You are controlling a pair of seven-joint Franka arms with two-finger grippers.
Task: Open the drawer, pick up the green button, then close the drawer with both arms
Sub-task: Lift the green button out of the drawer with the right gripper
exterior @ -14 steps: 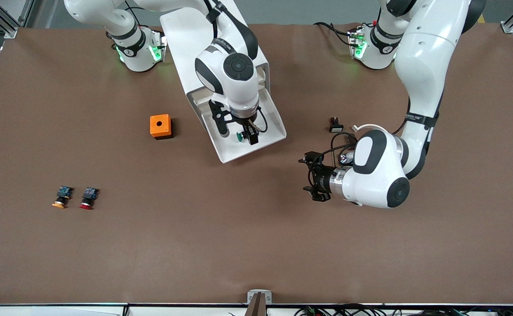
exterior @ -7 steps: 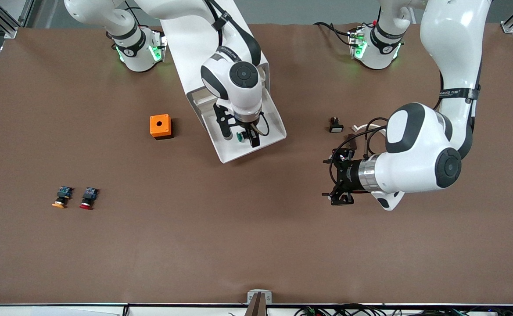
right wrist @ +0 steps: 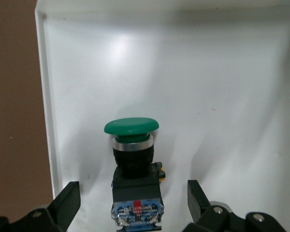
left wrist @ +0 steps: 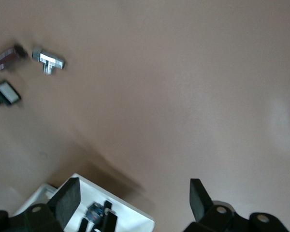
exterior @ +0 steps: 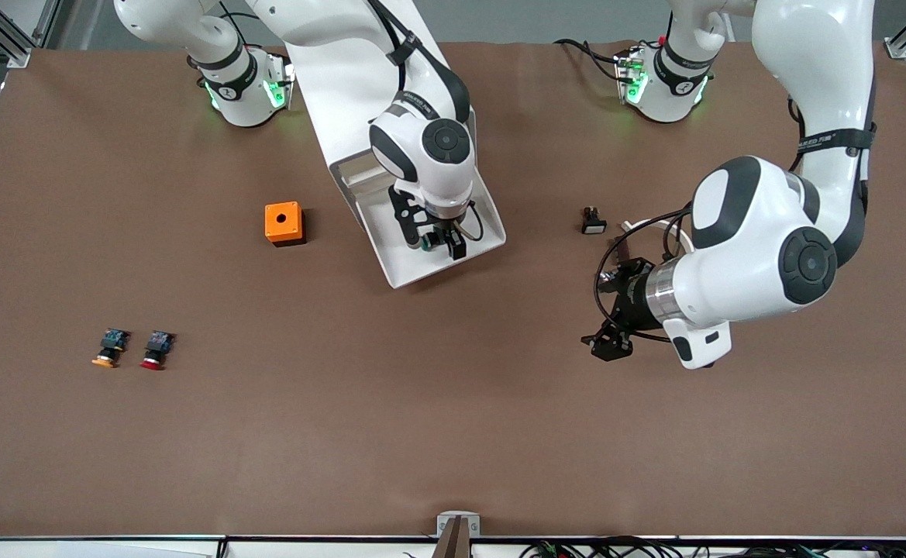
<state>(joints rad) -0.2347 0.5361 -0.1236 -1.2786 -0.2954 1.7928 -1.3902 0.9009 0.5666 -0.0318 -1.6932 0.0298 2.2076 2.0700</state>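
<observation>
The drawer [exterior: 400, 270] stands pulled out of the white cabinet [exterior: 315, 77], toward the front camera. The green-capped button [exterior: 424, 242] lies in it. In the right wrist view the button [right wrist: 132, 127] lies on the white drawer floor [right wrist: 222, 96], its blue rear part toward the camera. My right gripper [exterior: 433, 242] hangs over it, open, one finger on each side [right wrist: 133, 203], not touching it. My left gripper [exterior: 608, 343] is open and empty over bare table toward the left arm's end [left wrist: 133, 203]; its view shows the drawer's corner [left wrist: 128, 218].
An orange box [exterior: 284, 223] sits beside the drawer toward the right arm's end. An orange-capped button [exterior: 110, 348] and a red-capped button [exterior: 156, 350] lie nearer the front camera. Small parts [exterior: 594, 222] lie by the left arm, including a metal fitting [left wrist: 48, 59].
My left arm has swung away from the drawer toward its own end of the table, and its gripper now points more downward. My right gripper has stayed over the green button, coming down closer to it.
</observation>
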